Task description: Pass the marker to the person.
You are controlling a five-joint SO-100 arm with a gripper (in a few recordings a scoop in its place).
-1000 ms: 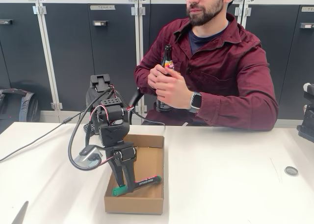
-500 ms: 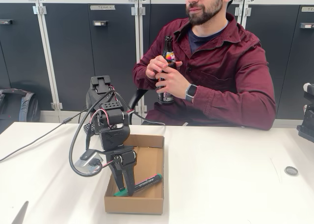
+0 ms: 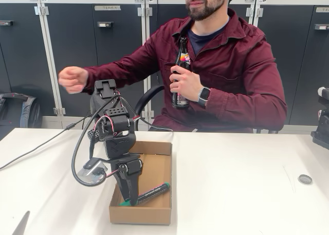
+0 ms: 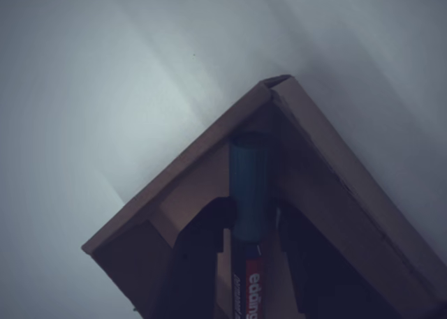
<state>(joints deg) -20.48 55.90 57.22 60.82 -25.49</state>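
Observation:
The marker (image 3: 150, 192) lies slanted in an open cardboard box (image 3: 141, 215), its green end toward the box's front left. My gripper (image 3: 131, 200) reaches down into the box, and its fingers press the marker near that green end. In the wrist view the marker (image 4: 249, 193) runs between the two dark fingers (image 4: 202, 260), with the red "edding" label low in the picture and the box corner (image 4: 279, 85) beyond. The person (image 3: 241, 70) sits behind the table holding a brown bottle (image 3: 181, 73). The person's other fist (image 3: 72, 79) is stretched out above my arm.
A small round cap (image 3: 305, 179) lies on the white table at the right. A black cable (image 3: 36, 148) crosses the table's left side. A dark device (image 3: 323, 124) stands at the right edge. Grey cabinets (image 3: 77, 55) line the back wall.
The person took one hand off the bottle and swung that arm out to the picture's left. My gripper sank a little lower in the box and its fingers drew together around the marker.

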